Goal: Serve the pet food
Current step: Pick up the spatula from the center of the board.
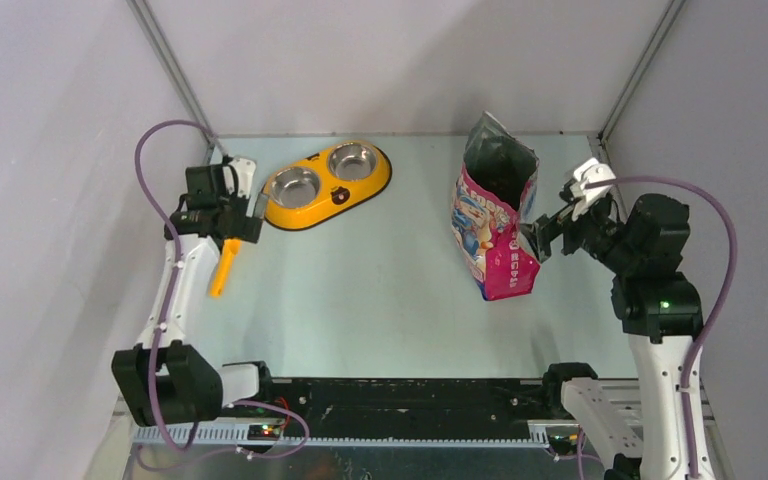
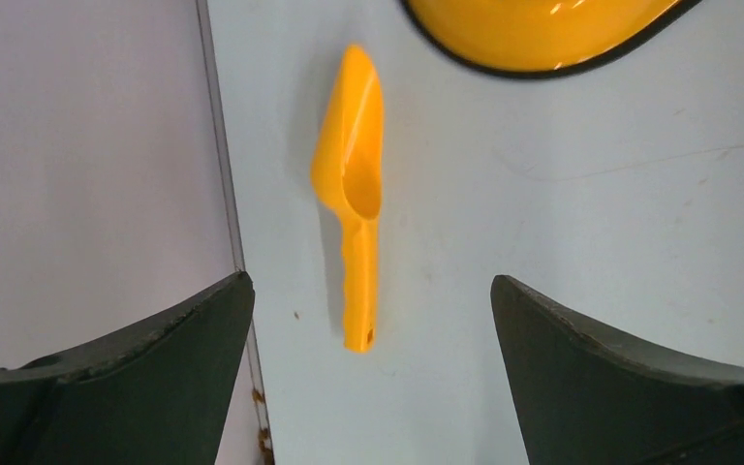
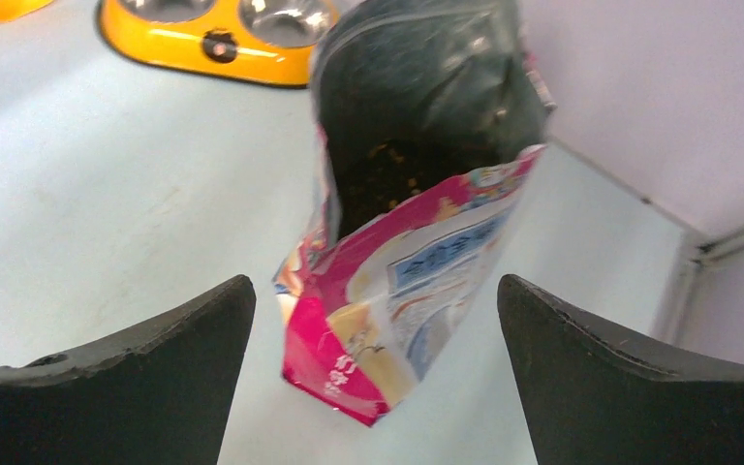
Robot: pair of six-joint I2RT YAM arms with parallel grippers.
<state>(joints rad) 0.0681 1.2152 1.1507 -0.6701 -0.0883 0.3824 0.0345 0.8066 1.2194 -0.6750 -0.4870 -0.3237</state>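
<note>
Hovering with jaws spread, two robot arms flank an opened pet-food pouch (image 1: pixel 490 225) on the counter (image 1: pixel 360 300).

Nearest the bases, the left arm (image 1: pixel 175 290) bends forward over the orange scoop (image 2: pixel 358 184), its jaws wide apart above it and gripping nothing, apparently lined up for a pick. Opposite, the right arm (image 1: pixel 650 250) reaches sideways, its jaws likewise spread and holding nothing, close beside the pouch's right edge. The pouch stands upright unaided, mouth gaping, with dark kibble (image 3: pixel 387 179) visible inside, likely left that way so the scoop can enter. Farther back lies the yellow double feeder (image 1: pixel 326 185), with no kibble visible in its steel bowls.
</note>
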